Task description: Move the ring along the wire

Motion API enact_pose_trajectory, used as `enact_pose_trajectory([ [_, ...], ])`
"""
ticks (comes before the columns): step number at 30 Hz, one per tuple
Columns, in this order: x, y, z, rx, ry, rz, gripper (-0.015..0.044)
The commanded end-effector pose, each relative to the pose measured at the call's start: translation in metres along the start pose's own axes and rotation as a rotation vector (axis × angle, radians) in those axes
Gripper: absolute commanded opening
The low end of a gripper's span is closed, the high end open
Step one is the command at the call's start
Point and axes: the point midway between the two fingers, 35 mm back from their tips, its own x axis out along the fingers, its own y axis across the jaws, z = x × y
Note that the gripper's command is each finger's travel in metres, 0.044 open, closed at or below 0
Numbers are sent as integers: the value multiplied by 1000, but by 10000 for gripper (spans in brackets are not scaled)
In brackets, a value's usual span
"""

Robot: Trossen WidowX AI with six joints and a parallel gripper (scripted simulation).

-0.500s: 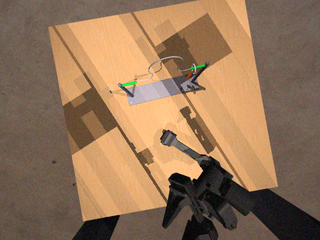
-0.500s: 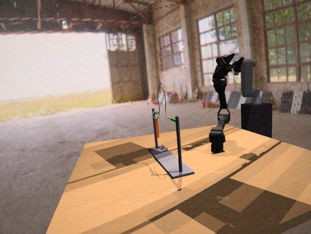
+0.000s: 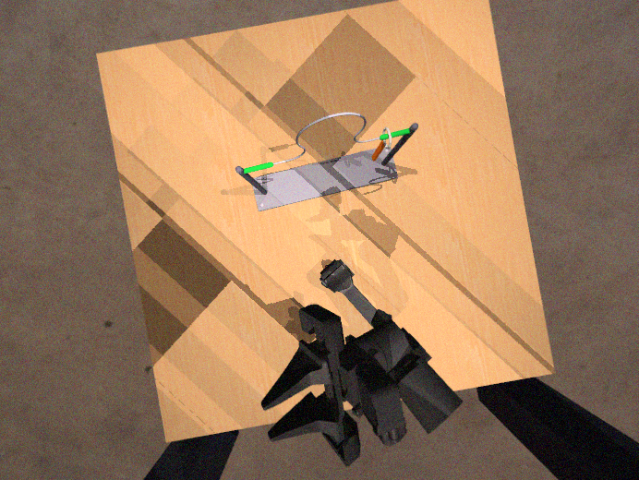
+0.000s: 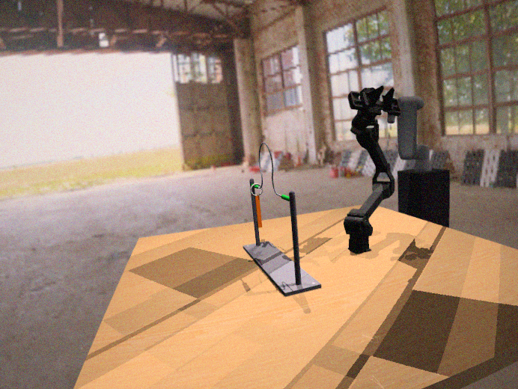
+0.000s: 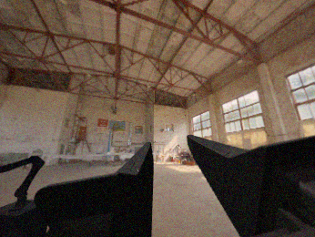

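Sunlit hall windows stood behind the tool [image 4: 379, 96], raised high over the arm's base, fingers partly parted with nothing between them, presumably clear of everything before the reach. Well apart on the worktop [image 3: 454, 289], the ring [image 3: 387, 135] hung on the green part [image 3: 394, 134] by one post [image 3: 398, 144], its orange handle [image 3: 379, 150] dangling free for a grasp.

Arm [image 4: 379, 167] matte black, slim angular links, blocky base; gripper [image 3: 289, 410] black, two tapered wedge-shaped fingers.
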Motion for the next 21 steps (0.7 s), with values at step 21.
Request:
enact_pose_trajectory([
  [21,-49,-228,-67,-286,260,-759,160],
])
